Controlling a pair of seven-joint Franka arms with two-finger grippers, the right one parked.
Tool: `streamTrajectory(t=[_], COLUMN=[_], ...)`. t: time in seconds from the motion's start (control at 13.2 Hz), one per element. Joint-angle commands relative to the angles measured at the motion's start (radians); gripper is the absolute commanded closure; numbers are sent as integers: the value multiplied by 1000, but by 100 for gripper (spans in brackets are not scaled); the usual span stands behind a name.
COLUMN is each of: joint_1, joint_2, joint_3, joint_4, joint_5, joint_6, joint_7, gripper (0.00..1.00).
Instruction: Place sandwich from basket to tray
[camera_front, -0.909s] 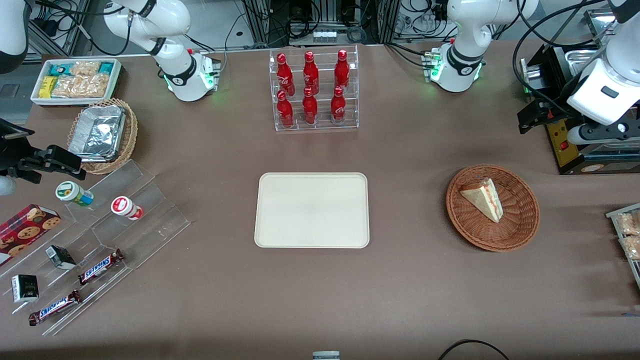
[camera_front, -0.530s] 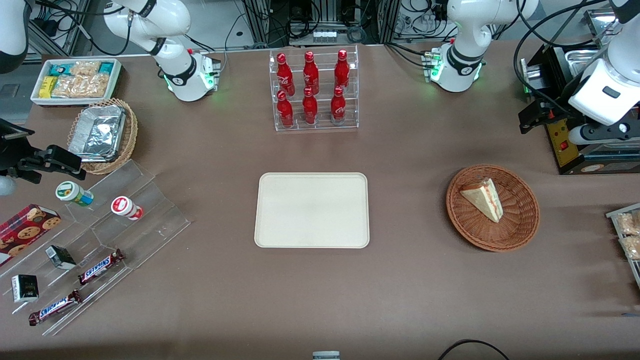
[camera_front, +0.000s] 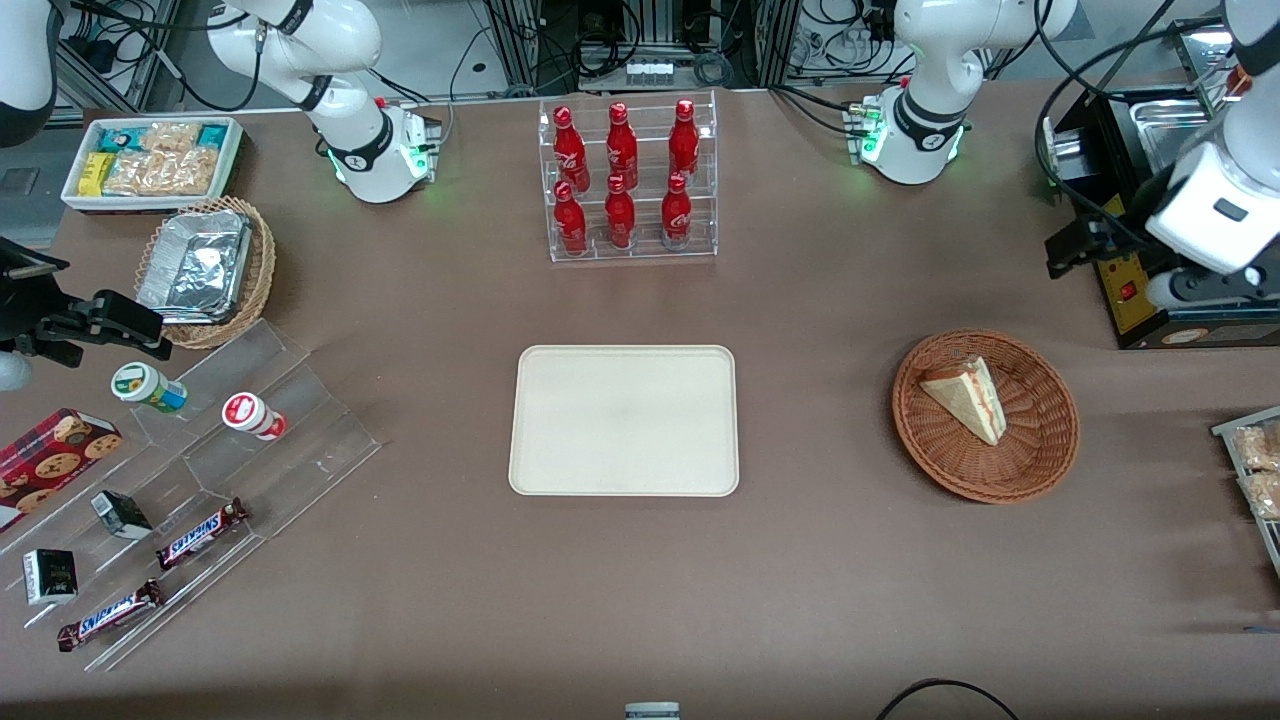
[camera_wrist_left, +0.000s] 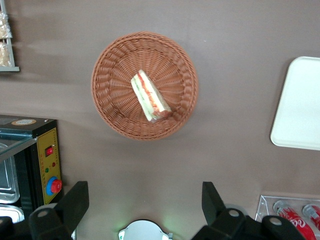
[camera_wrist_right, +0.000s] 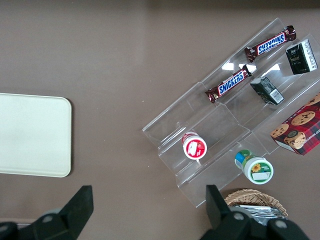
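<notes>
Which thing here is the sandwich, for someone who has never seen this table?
Start at the cream tray mid-table, then look toward the working arm's end for the round reddish-brown basket. The sandwich inside is a pale wedge with red-green filling; the open gripper hangs above.

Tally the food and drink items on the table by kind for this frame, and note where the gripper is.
Red bottles in the clear rack: 6
Snickers bars: 2
Small round cups: 2
Small black packets: 2
Cookie box: 1
Sandwich, in the basket: 1
Total: 14
Loose snack packets too indistinct to count. The tray holds nothing. Gripper open, above the table beside the basket.
</notes>
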Motion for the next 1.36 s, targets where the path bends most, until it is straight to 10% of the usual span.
streamTrajectory(t=[0.0,1.29], joint_1=[7,4], joint_2=[36,124], joint_3=[49,105], joint_4=[-12,-648], joint_5=[13,-10], joint_6=[23,874], joint_7=[-2,-446], gripper=[0,0])
